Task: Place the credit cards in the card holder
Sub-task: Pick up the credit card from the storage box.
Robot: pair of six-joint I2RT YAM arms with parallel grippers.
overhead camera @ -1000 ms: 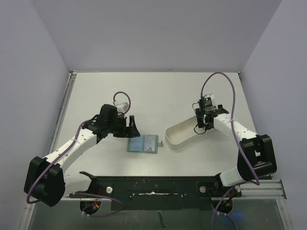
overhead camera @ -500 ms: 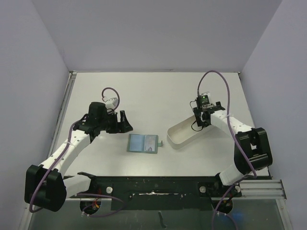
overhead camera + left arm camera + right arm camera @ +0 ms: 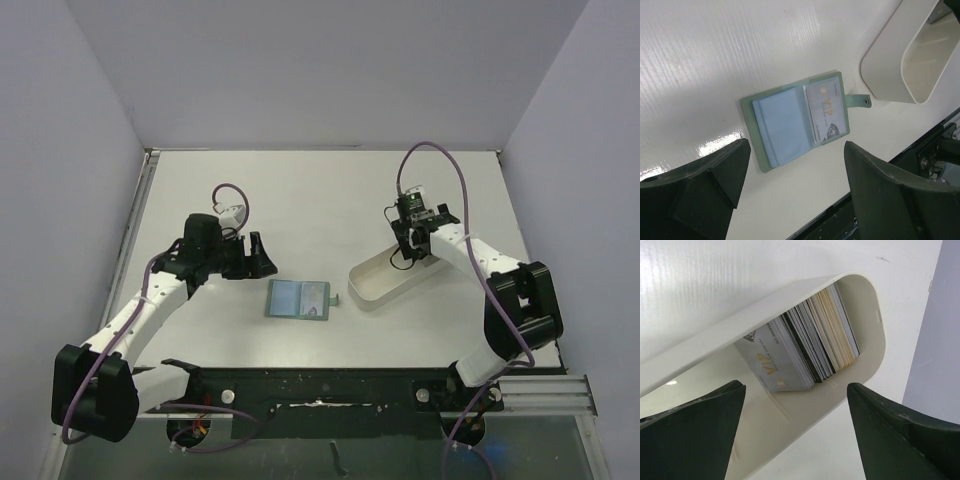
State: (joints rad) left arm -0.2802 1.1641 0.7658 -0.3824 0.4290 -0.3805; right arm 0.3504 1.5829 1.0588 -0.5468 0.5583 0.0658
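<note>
The card holder (image 3: 299,299) lies open on the white table, grey-green rim, pale blue inside (image 3: 781,126). One silvery VIP card (image 3: 826,111) sits in its right pocket. My left gripper (image 3: 262,257) hovers open to the holder's left and above it, nothing between its fingers (image 3: 796,150). The other credit cards (image 3: 807,347), silvery, dark and beige, stand on edge as a stack at one end of a long white oval tray (image 3: 875,325). My right gripper (image 3: 415,255) hangs open over that end of the tray, clear of the cards (image 3: 796,387).
The white tray (image 3: 370,288) lies slanted just right of the holder, its near end close to the holder's strap tab (image 3: 860,101). A black rail (image 3: 330,385) runs along the table's near edge. Grey walls close in the left, far and right sides.
My left arm has drawn back to the left, away from the card holder. My right gripper has shifted left over the tray and opened a little wider.
</note>
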